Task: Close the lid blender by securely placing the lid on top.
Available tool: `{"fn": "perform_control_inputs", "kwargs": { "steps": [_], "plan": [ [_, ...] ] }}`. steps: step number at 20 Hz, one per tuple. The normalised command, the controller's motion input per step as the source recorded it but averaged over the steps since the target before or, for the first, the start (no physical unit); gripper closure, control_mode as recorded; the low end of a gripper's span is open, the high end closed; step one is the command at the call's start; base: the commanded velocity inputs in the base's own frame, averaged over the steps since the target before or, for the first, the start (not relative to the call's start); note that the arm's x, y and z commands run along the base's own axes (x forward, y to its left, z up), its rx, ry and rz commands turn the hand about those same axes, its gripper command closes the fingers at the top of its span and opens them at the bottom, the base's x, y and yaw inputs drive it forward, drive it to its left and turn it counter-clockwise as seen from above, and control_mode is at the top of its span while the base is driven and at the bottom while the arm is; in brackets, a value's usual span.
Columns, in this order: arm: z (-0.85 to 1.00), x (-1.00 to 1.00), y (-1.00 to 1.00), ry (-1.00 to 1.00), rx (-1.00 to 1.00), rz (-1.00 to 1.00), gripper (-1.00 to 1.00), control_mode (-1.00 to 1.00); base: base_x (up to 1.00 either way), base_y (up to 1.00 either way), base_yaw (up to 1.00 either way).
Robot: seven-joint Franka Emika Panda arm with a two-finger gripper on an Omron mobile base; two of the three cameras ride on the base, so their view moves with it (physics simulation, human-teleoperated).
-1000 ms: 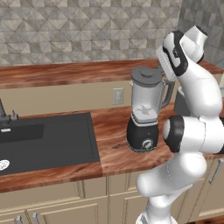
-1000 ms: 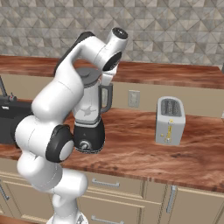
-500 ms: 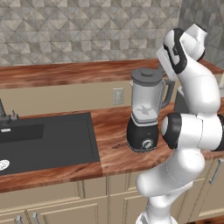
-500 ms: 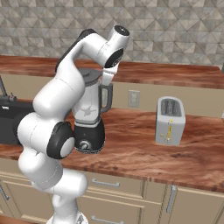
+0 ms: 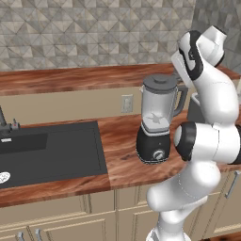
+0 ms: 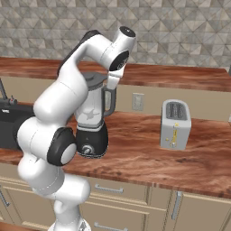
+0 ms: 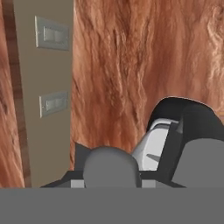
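Already the lid (image 5: 158, 85) appears to sit on the mouth of the blender (image 5: 156, 120), which stands on the wooden desk (image 6: 149, 155) between the dark sink (image 5: 47, 153) and the silver toaster (image 6: 175, 124), just in front of the wall outlet (image 5: 126, 103). In the left base view the lid reads as a dark disc with its knob upward, roughly level across the jar's rim; whether it is pressed fully home or only resting there is too fine to judge from these pictures.

The arm arches over and behind the jar, its wrist close beside the jar's handle (image 6: 108, 102). The fingers themselves are hidden: in the base views the arm's own links cover them, and in the hand view their tips are lost behind the rounded grey knob (image 7: 111, 166) that crowds the bottom of the picture. So I cannot tell how far apart they stand or whether they grip anything.

The risks follow from that closeness. If the fingers are clamped on the knob and the hand pulls away sideways, the lid could be dragged off or left cocked on the rim. If the hand lifts before letting go, the lid comes up with it. A downward push that lands off-centre could tip the tall jar on its base, or shove the whole blender along the desk. The wrist also sits near enough to the handle that a careless swing could clip it.
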Motion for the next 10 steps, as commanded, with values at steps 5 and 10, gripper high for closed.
{"fn": "perform_control_inputs", "kwargs": {
  "steps": [5, 10],
  "plan": [
    [0.00, -0.33, -0.05, 0.00, -0.02, 0.00, 1.00, -1.00, 0.00, 0.00, 0.00],
    [0.00, -0.63, 0.01, 0.02, 0.00, -0.01, 1.00, -1.00, 0.00, 0.00, 0.00]
  ]
}}
